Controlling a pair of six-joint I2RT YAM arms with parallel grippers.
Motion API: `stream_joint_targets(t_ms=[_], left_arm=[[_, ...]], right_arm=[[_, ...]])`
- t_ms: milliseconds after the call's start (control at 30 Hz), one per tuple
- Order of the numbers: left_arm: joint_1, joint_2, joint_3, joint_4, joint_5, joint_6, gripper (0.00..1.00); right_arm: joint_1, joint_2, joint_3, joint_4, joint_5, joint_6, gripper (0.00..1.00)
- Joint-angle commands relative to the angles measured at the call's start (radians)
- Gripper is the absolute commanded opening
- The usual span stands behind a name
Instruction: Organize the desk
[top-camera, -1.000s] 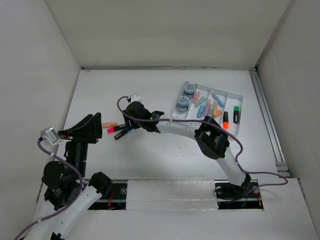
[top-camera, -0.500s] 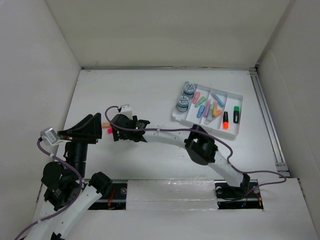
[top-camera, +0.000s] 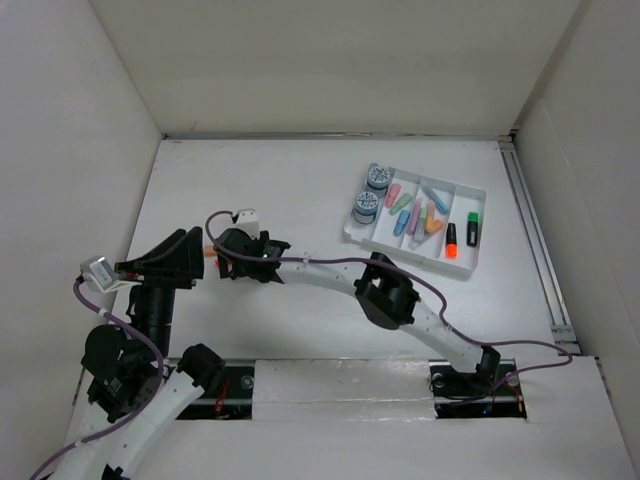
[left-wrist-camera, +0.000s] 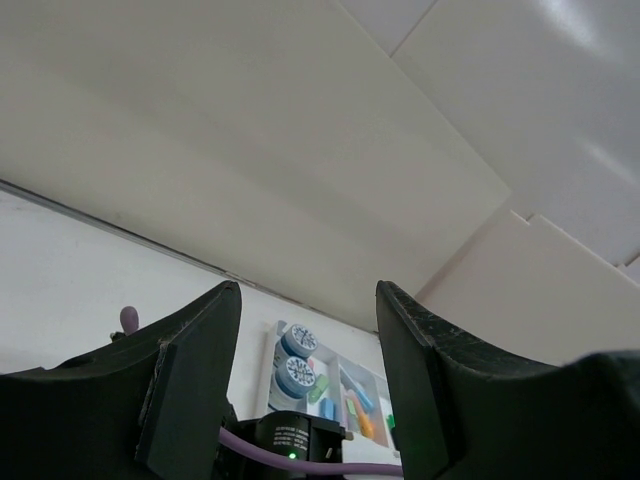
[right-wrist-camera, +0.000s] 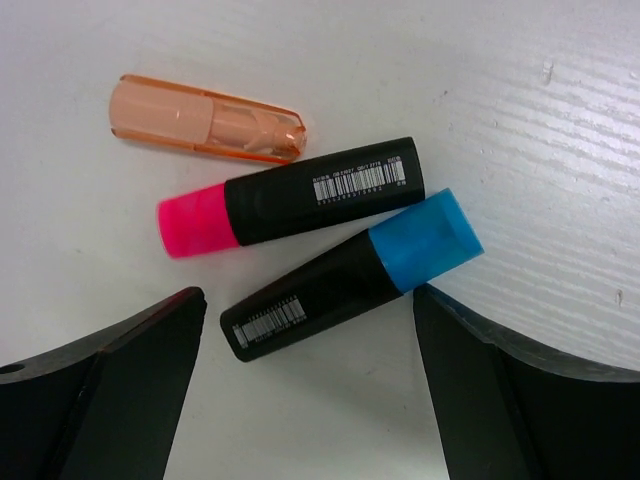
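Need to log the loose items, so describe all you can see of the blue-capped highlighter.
The blue-capped highlighter is a stubby marker with a black, plastic-looking body, a bright blue cap at one end and a white barcode label near the other. It lies flat and slanted on the desk, between the open fingers of the right hand, neither visibly touching it. Its capped end appears to touch the pink-capped highlighter beside it.

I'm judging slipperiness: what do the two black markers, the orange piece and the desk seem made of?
Pink-capped marker and blue-capped marker: probably hard plastic, matte black barrels, printed barcodes. Orange piece: translucent glossy plastic; its inside shows through. The desk: matte white, finely ridged; material unclear.
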Motion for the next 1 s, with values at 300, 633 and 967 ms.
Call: stream_joint_targets(t_ms=[300, 633, 967], left_arm=[[0.005, -0.016, 0.0, 0.038, 0.018, -0.004, 0.53], [0.005, -0.01, 0.0, 0.037, 0.018, -0.006, 0.53], [0.005, -0.007, 0.001, 0.037, 0.016, -0.006, 0.53]], right_arm=[[-0.003, 0.065, 0.033, -0.096, 0.255, -0.032, 0.67], [0.007, -0.115, -0.295, 0.025, 0.367, -0.074, 0.6], [-0.022, -0.134, -0.326, 0.123, 0.272, -0.124, 0.61]])
